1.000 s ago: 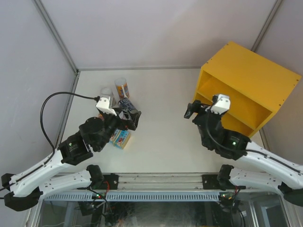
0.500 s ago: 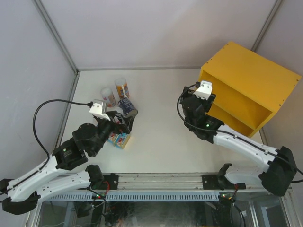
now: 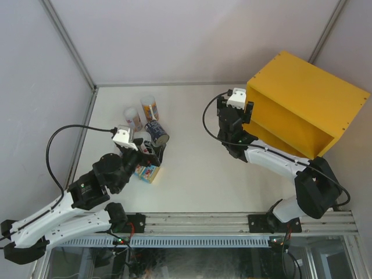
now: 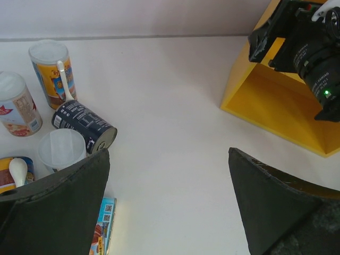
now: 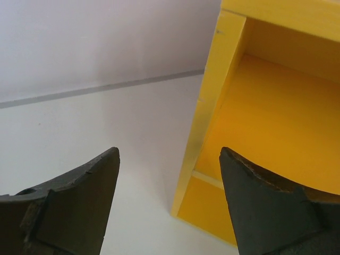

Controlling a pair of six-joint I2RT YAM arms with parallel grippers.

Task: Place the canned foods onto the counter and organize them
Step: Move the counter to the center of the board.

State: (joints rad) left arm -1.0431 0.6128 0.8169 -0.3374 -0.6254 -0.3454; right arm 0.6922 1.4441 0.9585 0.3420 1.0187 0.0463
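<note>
The canned foods cluster at the left of the table: an orange-blue tube (image 3: 150, 107), a white-pink tube (image 3: 133, 118), a dark steel can (image 3: 157, 132) lying on its side and a flat blue-labelled tin (image 3: 147, 170). My left gripper (image 3: 150, 153) hovers over this cluster, open and empty. In its wrist view the left gripper (image 4: 169, 159) frames bare table, with the dark can (image 4: 85, 125), a white-lidded tube (image 4: 62, 150) and the tin (image 4: 103, 228) to its left. My right gripper (image 3: 234, 110) is open and empty at the left front corner of the yellow counter (image 3: 302, 104).
The counter's left wall and inner shelf (image 5: 265, 106) fill the right of the right wrist view, between and beyond the right gripper (image 5: 169, 154). Grey enclosure walls stand close behind the cans and the counter. My right arm (image 4: 308, 48) shows in front of the counter (image 4: 276, 106).
The right arm has swung from in front of the counter's opening out to its left front corner, its jaws narrowing a little. The left gripper drew back slightly off the dark can.
</note>
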